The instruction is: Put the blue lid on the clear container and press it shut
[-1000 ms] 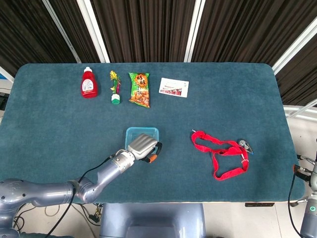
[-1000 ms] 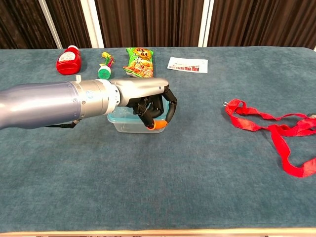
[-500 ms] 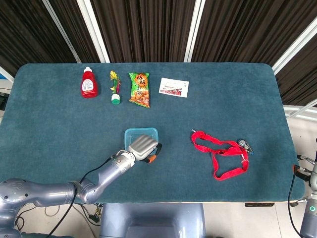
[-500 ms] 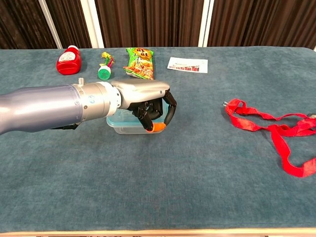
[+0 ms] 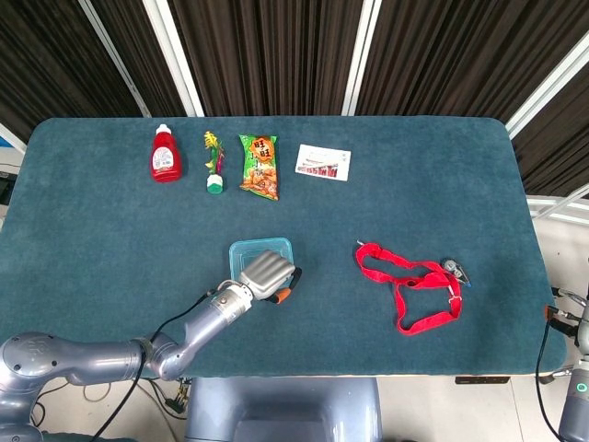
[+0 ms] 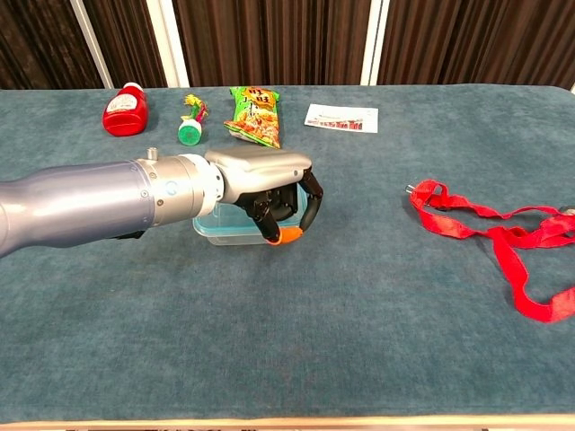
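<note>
Left hand (image 6: pixel 269 193) hides most of the blue lid (image 5: pixel 255 249)
Fingers curled down over the clear container (image 6: pixel 229 230); actual grip unclear. Hand has slid slightly nearer.

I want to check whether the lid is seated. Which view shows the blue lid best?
The head view: from above, the blue lid shows past the left hand. In the chest view, the hand hides most of it; only its rim shows.

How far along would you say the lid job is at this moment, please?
Done: the blue lid already sits on the clear container. In hand: the left hand lies over the lid, fingers curled down its near edge, seemingly pressing. Left: whether it has fully sealed cannot be told, then lifting the hand away.
</note>
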`<control>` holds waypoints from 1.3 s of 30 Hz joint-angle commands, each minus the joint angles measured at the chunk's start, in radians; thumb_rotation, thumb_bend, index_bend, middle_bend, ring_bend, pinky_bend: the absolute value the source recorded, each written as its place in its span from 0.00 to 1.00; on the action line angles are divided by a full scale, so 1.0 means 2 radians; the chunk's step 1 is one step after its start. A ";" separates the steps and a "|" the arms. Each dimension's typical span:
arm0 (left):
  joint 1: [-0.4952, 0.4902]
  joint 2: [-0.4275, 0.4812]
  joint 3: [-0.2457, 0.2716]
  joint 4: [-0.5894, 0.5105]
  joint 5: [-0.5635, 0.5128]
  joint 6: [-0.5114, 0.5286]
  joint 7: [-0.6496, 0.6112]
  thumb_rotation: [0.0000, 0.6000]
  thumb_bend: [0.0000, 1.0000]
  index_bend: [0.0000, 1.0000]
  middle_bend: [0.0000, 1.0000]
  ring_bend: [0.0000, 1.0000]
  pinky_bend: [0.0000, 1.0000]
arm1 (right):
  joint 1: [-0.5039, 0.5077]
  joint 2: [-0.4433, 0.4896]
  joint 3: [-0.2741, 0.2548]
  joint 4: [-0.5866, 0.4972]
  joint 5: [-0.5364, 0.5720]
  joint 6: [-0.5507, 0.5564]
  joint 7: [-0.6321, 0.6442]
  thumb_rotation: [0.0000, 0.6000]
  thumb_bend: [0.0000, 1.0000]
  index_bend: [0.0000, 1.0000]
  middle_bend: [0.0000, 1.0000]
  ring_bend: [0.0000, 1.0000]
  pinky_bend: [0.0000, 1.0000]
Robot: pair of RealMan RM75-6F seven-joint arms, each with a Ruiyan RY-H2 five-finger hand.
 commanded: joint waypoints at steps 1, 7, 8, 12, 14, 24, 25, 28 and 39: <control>0.002 0.001 0.000 0.001 -0.002 -0.003 -0.004 1.00 0.51 0.80 0.87 0.71 0.76 | 0.000 0.000 0.000 0.000 0.000 0.001 0.000 1.00 0.28 0.04 0.00 0.00 0.00; 0.006 0.003 -0.002 0.006 0.004 -0.013 -0.025 1.00 0.51 0.80 0.87 0.71 0.76 | 0.000 0.000 0.000 0.000 0.000 0.001 0.000 1.00 0.28 0.04 0.00 0.00 0.00; 0.006 0.003 -0.002 0.007 0.005 -0.014 -0.027 1.00 0.51 0.80 0.87 0.71 0.76 | 0.000 0.000 0.000 0.000 0.000 0.001 0.000 1.00 0.28 0.04 0.00 0.00 0.00; 0.007 0.004 -0.003 0.009 0.009 -0.015 -0.032 1.00 0.51 0.80 0.87 0.71 0.76 | 0.000 -0.001 0.000 0.000 0.000 0.001 -0.001 1.00 0.28 0.04 0.00 0.00 0.00; 0.007 0.004 -0.003 0.010 0.010 -0.016 -0.032 1.00 0.51 0.80 0.87 0.71 0.76 | 0.000 -0.001 0.000 0.000 0.000 0.002 -0.001 1.00 0.28 0.04 0.00 0.00 0.00; 0.005 -0.001 -0.002 0.018 0.002 -0.018 -0.021 1.00 0.51 0.80 0.87 0.71 0.76 | 0.000 0.000 0.001 0.000 0.001 0.001 0.000 1.00 0.28 0.04 0.00 0.00 0.00; 0.005 -0.002 -0.002 0.019 0.001 -0.018 -0.020 1.00 0.51 0.80 0.87 0.71 0.76 | 0.000 0.000 0.001 0.000 0.001 0.002 0.000 1.00 0.28 0.04 0.00 0.00 0.00; 0.006 -0.003 -0.001 0.024 -0.002 -0.021 -0.021 1.00 0.51 0.80 0.87 0.71 0.76 | 0.000 0.000 0.001 0.000 0.001 0.002 0.000 1.00 0.28 0.04 0.00 0.00 0.00; 0.009 -0.002 -0.002 0.030 0.000 -0.030 -0.035 1.00 0.51 0.80 0.87 0.71 0.76 | 0.001 -0.001 0.000 0.001 0.001 0.001 -0.002 1.00 0.28 0.04 0.00 0.00 0.00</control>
